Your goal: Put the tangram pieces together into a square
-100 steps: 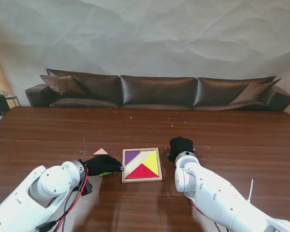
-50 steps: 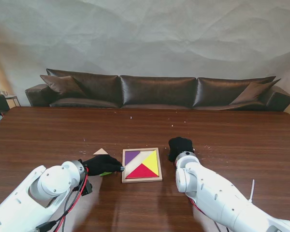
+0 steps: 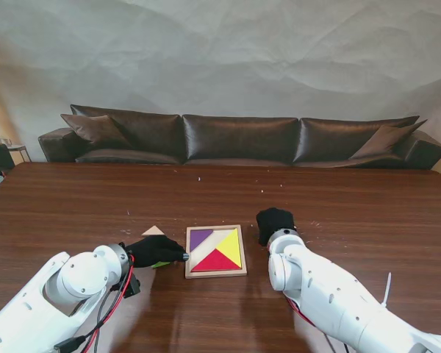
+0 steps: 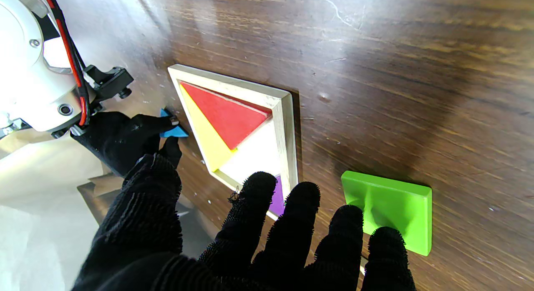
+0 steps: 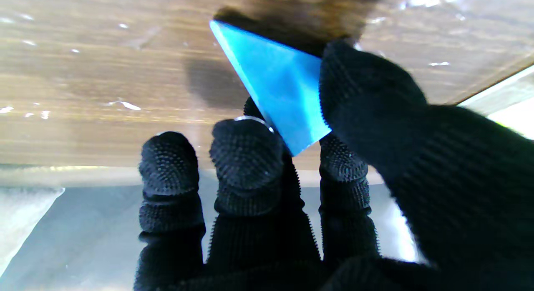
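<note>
A wooden square tray point(image 3: 215, 271) lies in front of me with a purple piece point(image 3: 199, 237), a yellow piece point(image 3: 231, 248) and a red triangle point(image 3: 216, 261) in it. My left hand point(image 3: 156, 251) rests open just left of the tray, over a green square piece point(image 4: 388, 209). My right hand point(image 3: 274, 222) is to the right of the tray, shut on a blue triangle point(image 5: 280, 85) pinched between thumb and fingers just off the wood. That blue triangle point(image 4: 172, 129) also shows in the left wrist view beside the tray point(image 4: 288, 128).
A tan triangle piece point(image 3: 153, 230) lies on the table beyond my left hand. A dark leather sofa point(image 3: 242, 140) runs along the table's far edge. Small white specks dot the brown table point(image 3: 338, 206).
My right arm has shifted very slightly to the right. The left hand and the pieces in the tray have not moved.
</note>
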`<move>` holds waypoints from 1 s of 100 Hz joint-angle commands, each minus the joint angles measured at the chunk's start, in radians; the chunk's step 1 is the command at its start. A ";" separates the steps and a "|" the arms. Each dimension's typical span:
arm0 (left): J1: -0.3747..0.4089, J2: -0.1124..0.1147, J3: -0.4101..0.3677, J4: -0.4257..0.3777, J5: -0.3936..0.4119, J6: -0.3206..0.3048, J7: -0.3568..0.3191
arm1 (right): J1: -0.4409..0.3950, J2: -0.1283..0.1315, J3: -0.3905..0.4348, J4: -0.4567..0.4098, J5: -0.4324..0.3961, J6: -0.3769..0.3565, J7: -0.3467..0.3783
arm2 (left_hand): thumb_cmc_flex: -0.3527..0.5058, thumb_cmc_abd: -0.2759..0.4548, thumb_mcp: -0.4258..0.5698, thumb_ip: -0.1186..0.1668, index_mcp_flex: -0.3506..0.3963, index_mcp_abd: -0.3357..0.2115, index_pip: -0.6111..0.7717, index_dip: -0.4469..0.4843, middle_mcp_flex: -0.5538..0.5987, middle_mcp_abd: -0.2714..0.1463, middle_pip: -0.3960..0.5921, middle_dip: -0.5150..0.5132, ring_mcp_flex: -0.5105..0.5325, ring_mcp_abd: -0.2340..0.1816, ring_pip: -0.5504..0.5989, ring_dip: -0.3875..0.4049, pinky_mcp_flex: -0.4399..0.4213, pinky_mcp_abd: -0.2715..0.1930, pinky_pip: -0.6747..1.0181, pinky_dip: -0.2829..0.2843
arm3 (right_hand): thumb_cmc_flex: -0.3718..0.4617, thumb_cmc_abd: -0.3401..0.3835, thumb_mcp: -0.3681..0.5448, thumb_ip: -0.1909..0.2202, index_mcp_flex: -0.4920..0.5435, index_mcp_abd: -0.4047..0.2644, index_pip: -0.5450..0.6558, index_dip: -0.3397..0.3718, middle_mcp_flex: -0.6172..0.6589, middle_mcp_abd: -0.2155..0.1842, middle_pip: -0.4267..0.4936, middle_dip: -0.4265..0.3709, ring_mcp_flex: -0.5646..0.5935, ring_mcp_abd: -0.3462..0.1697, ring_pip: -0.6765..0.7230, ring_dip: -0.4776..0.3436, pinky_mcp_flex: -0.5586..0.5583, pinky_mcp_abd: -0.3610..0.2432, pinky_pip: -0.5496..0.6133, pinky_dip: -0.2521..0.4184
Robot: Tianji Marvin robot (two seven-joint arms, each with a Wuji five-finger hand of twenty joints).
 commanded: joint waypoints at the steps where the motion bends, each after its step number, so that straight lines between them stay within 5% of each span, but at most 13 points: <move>1: 0.006 -0.001 -0.001 0.002 -0.001 0.002 -0.023 | -0.052 0.010 -0.018 0.039 0.016 0.000 0.056 | 0.020 0.034 -0.001 0.029 0.008 0.002 0.004 0.004 0.013 0.007 0.008 0.010 0.021 0.013 0.016 0.013 0.011 0.024 0.016 0.007 | 0.052 -0.072 0.000 -0.004 0.022 -0.020 -0.001 -0.014 0.227 -0.156 0.051 0.004 0.031 -0.025 0.024 0.012 0.275 -0.011 0.029 -0.015; 24: 0.006 -0.002 -0.002 0.003 -0.001 0.000 -0.021 | -0.050 0.016 -0.022 0.030 0.026 0.004 0.094 | 0.020 0.034 -0.001 0.029 0.007 0.001 0.004 0.004 0.012 0.009 0.007 0.010 0.021 0.013 0.016 0.013 0.010 0.024 0.016 0.007 | 0.058 -0.039 0.042 0.003 -0.025 -0.020 -0.022 -0.044 0.192 -0.153 0.131 0.087 0.031 -0.016 0.071 0.046 0.286 -0.003 0.018 -0.012; 37: 0.007 -0.002 -0.003 0.003 0.000 -0.001 -0.021 | -0.044 0.022 -0.030 0.027 0.032 -0.002 0.121 | 0.020 0.033 -0.001 0.029 0.010 0.003 0.004 0.004 0.013 0.009 0.008 0.010 0.021 0.013 0.016 0.013 0.011 0.024 0.016 0.007 | 0.070 0.008 0.064 0.016 -0.091 0.037 -0.251 -0.200 0.140 -0.132 0.176 0.142 0.030 -0.006 0.081 0.078 0.270 0.020 0.000 -0.003; 53: 0.008 -0.002 -0.004 0.003 0.000 -0.003 -0.019 | -0.043 0.028 -0.033 0.020 0.031 -0.006 0.140 | 0.021 0.032 0.000 0.030 0.009 0.003 0.004 0.004 0.012 0.010 0.008 0.010 0.021 0.014 0.016 0.013 0.010 0.024 0.016 0.007 | 0.081 0.023 0.084 0.023 -0.039 0.162 -0.475 -0.294 0.124 -0.106 0.179 0.198 0.029 0.011 0.082 0.093 0.256 0.049 -0.022 0.005; 57: 0.008 -0.002 -0.004 0.003 0.000 -0.004 -0.019 | -0.043 0.028 -0.034 0.021 0.030 -0.006 0.140 | 0.020 0.033 0.000 0.029 0.009 0.002 0.004 0.004 0.012 0.009 0.008 0.010 0.021 0.012 0.016 0.013 0.010 0.024 0.016 0.007 | 0.080 0.023 0.088 0.023 -0.011 0.199 -0.473 -0.302 0.124 -0.102 0.178 0.205 0.029 0.008 0.082 0.095 0.257 0.053 -0.023 0.005; 62: 0.008 -0.002 -0.004 0.004 0.000 -0.004 -0.019 | -0.042 0.028 -0.035 0.022 0.029 -0.005 0.139 | 0.021 0.033 0.000 0.030 0.009 0.001 0.004 0.004 0.011 0.010 0.007 0.010 0.020 0.014 0.016 0.013 0.011 0.024 0.016 0.007 | 0.080 0.023 0.091 0.022 0.025 0.209 -0.374 -0.457 0.128 -0.097 0.159 0.233 0.029 0.010 0.084 0.097 0.259 0.059 -0.026 0.004; 67: 0.008 -0.002 -0.005 0.003 0.000 -0.004 -0.020 | -0.042 0.027 -0.035 0.025 0.027 -0.005 0.134 | 0.020 0.033 0.000 0.029 0.009 0.002 0.004 0.004 0.013 0.010 0.008 0.010 0.021 0.015 0.016 0.013 0.011 0.024 0.016 0.007 | 0.080 0.019 0.093 0.020 0.055 0.180 -0.255 -0.525 0.134 -0.089 0.150 0.243 0.029 0.009 0.085 0.096 0.262 0.062 -0.028 0.001; 82: 0.008 -0.002 -0.005 0.003 0.001 -0.005 -0.019 | -0.039 0.029 -0.039 0.029 0.022 -0.010 0.133 | 0.020 0.033 0.000 0.030 0.009 0.001 0.004 0.004 0.013 0.009 0.008 0.010 0.021 0.014 0.016 0.013 0.011 0.023 0.016 0.007 | 0.080 0.013 0.096 0.019 0.172 0.034 -0.125 -0.538 0.150 -0.064 0.138 0.271 0.029 0.008 0.088 0.093 0.271 0.058 -0.034 -0.008; 100: 0.008 -0.002 -0.005 0.004 0.001 -0.005 -0.020 | -0.037 0.031 -0.043 0.032 0.012 -0.018 0.129 | 0.020 0.033 0.001 0.030 0.009 0.002 0.004 0.004 0.013 0.009 0.008 0.010 0.020 0.013 0.016 0.013 0.011 0.024 0.016 0.006 | 0.058 0.009 0.101 0.016 0.212 0.000 -0.107 -0.574 0.170 -0.070 0.120 0.282 0.031 -0.021 0.093 0.094 0.298 0.010 -0.035 -0.025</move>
